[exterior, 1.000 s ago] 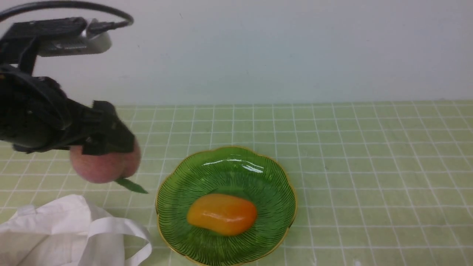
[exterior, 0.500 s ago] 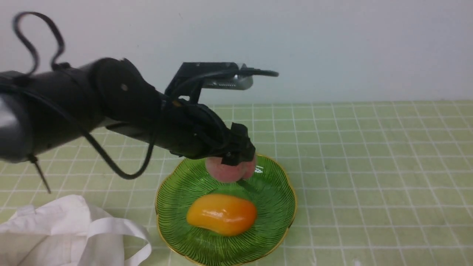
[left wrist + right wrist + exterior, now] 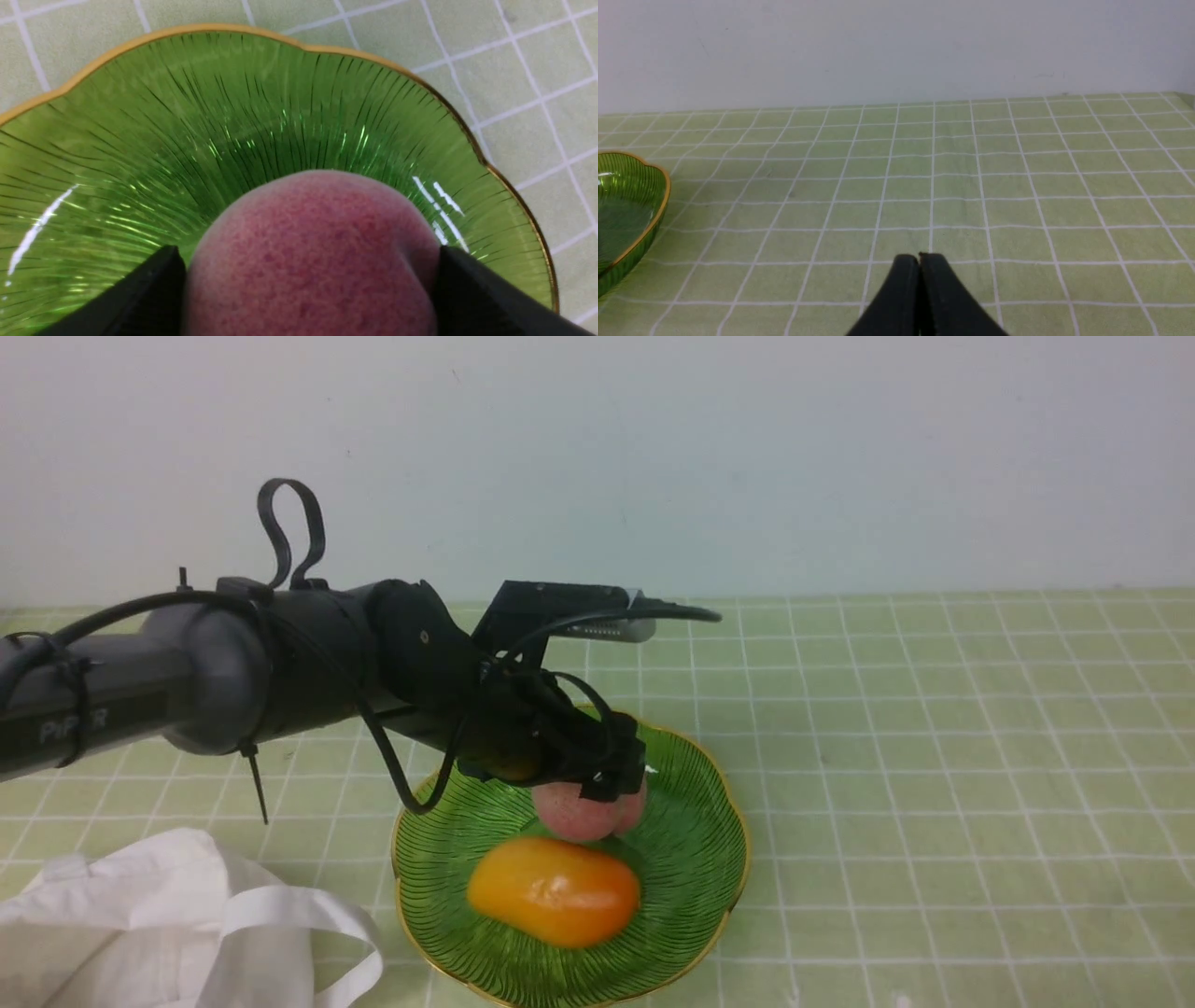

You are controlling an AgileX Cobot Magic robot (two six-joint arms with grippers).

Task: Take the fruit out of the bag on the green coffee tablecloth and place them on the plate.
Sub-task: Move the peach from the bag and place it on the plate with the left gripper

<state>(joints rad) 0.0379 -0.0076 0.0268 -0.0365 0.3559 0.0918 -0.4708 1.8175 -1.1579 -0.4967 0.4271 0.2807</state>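
Peach, pink and speckled, sits clamped between the two black fingers of the left hand, low over the back half of the plate. Whether its underside rests on the glass cannot be told. That arm's wrist view: the fruit fills the gap, one finger tight on each side, ribbed green glass and a gold scalloped rim beyond it. Mango, glossy orange, lies in the plate just in front of the peach, on the robot's side; contact between the two is unclear. Left arm reaches in from the left, cables looped along it. Bag, white cloth, lies slumped on the surface at the near left, one strap curling to just beside the plate's rim. Green cloth with a white grid covers the surface up to a pale wall. Right hand shows only in its own wrist view: fingers pressed together tip to tip, over the cloth, with the plate's edge in sight nearby.
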